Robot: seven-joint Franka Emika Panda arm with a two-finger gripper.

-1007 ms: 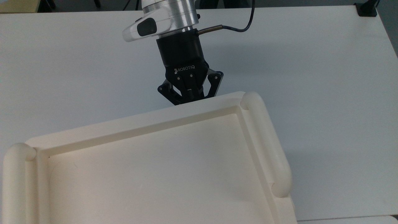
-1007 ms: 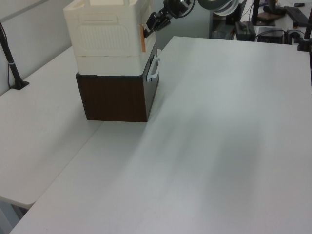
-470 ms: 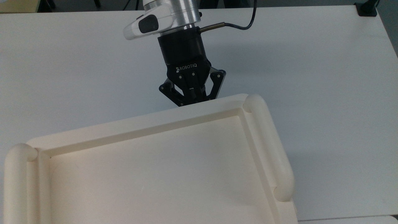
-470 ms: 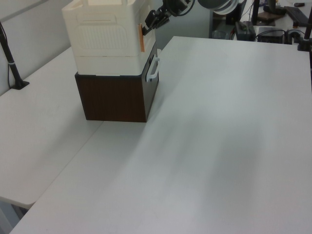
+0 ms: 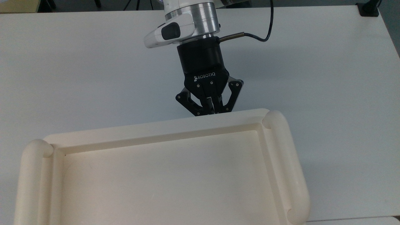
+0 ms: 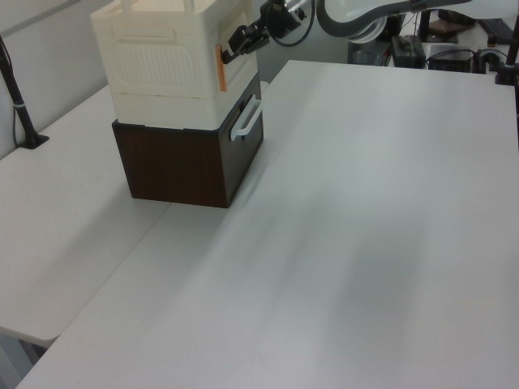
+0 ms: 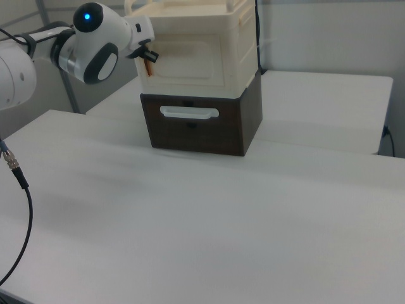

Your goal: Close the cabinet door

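Observation:
The cream cabinet (image 7: 237, 44) stands on a dark brown box (image 7: 243, 126). Its door (image 7: 190, 60) is a cream panel lying flat against the cabinet front in the right view. In the left view the door shows as a thin edge with an orange strip (image 6: 220, 69). My gripper (image 5: 212, 111) presses against the front of the cabinet just below its tray-like top (image 5: 156, 131), fingers together. It sits at the door's edge beside the orange strip, gripper (image 6: 242, 39) in the left view and gripper (image 7: 150, 56) in the right view. The fingertips are partly hidden under the rim.
The brown box (image 6: 178, 162) has a white handle (image 6: 246, 121) on its front. The white table (image 6: 365, 243) stretches wide in front of the cabinet. A black post (image 6: 20, 105) stands at the left view's left edge, and a cable (image 5: 259, 36) hangs from the wrist.
The gripper has moved toward the top view's right and lower edge, and the cabinet with its brown box has slid and turned with it. In the left view the stack has shifted left.

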